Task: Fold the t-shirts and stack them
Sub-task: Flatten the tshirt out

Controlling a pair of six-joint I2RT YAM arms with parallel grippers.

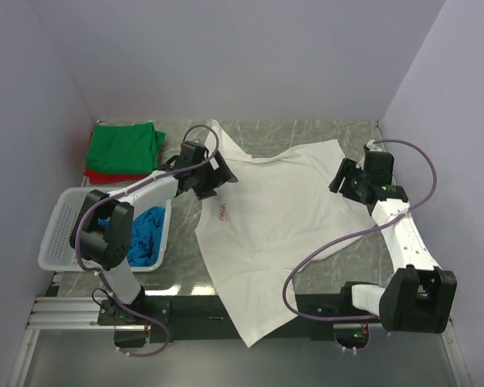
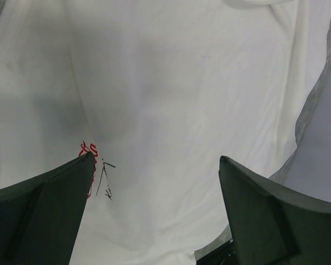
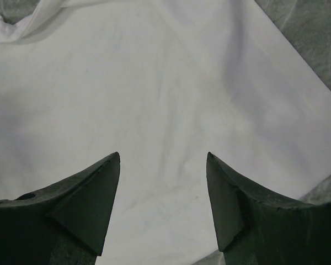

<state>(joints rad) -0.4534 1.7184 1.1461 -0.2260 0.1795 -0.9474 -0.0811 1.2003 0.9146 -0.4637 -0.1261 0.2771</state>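
1. Top external view: the white t-shirt [image 1: 266, 222] lies spread over the middle of the table [image 1: 306, 129], a sleeve hanging off the near edge and its small red print [image 1: 223, 212] facing up.
   - The left gripper [image 1: 218, 181] sits over the shirt's left shoulder area.
   - The right gripper [image 1: 341, 181] sits over the shirt's hem end.
   - The green t-shirt [image 1: 125, 147] lies on the red t-shirt [image 1: 105, 176] at the far left corner.
   - The blue t-shirt [image 1: 149, 234] is bunched in the white basket [image 1: 60, 234].
2. Left wrist view: the left fingers [image 2: 49, 204] stand spread wide over white cloth with nothing between them. The red print is just beside the left fingertip. Whether they touch the cloth cannot be told.
3. Right wrist view: the right fingers [image 3: 83, 204] are parted and released over smooth white cloth, gripping nothing. Contact with the cloth is unclear.
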